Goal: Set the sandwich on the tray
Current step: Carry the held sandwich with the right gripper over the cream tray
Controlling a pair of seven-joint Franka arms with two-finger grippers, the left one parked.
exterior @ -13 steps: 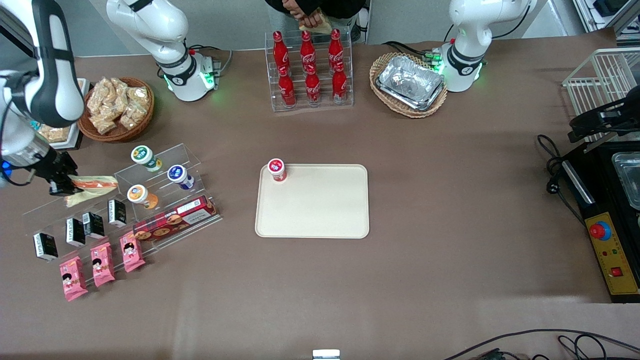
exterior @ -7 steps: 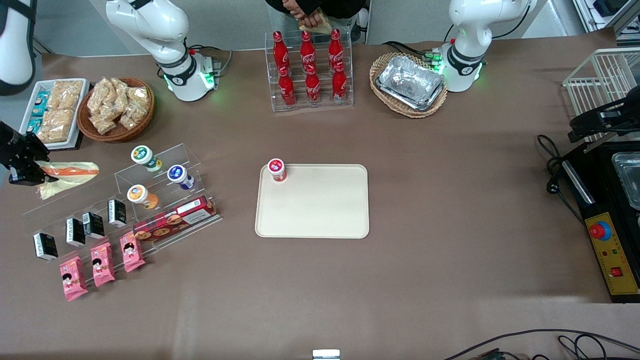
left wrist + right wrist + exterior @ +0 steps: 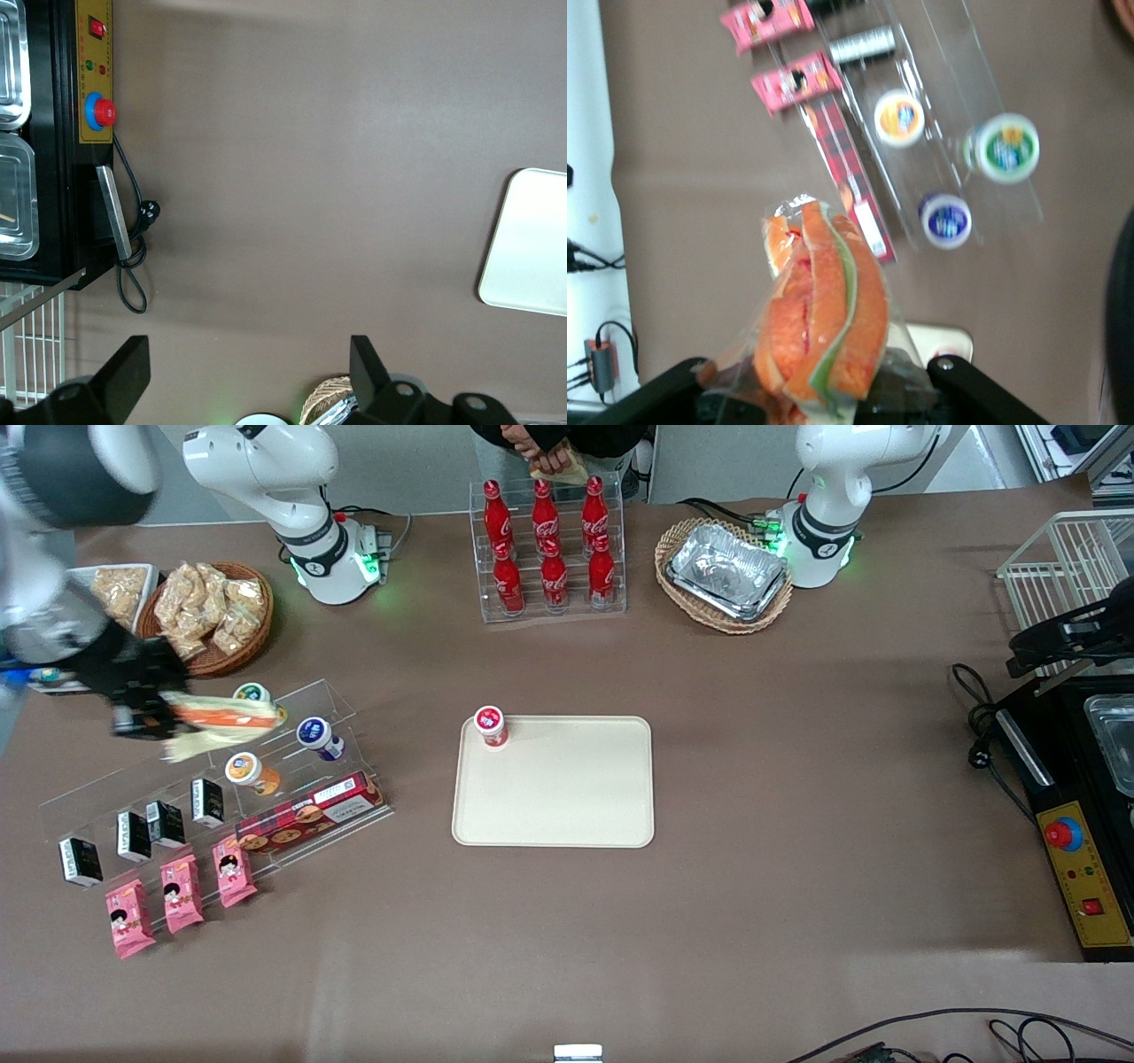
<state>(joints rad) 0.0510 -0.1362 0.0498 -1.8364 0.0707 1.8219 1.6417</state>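
My gripper (image 3: 146, 710) is shut on the wrapped sandwich (image 3: 221, 721) and holds it in the air over the clear display stand (image 3: 266, 771) at the working arm's end of the table. In the right wrist view the sandwich (image 3: 824, 301) fills the jaws, with orange and green filling under clear wrap. The cream tray (image 3: 567, 788) lies flat at the table's middle, well apart from the gripper. A red-lidded cup (image 3: 490, 726) stands on the tray's corner. A corner of the tray (image 3: 943, 336) shows past the sandwich in the wrist view.
The stand holds three small cups (image 3: 317, 735), a red biscuit box (image 3: 310, 815) and black cartons (image 3: 133, 834); pink packets (image 3: 182, 892) lie on its front edge. A snack basket (image 3: 208, 615), a cola rack (image 3: 547, 549) and a foil-tray basket (image 3: 725, 574) line the back.
My gripper swung out to the table's edge with the sandwich, then came back toward the tray and now holds it above the display stand.
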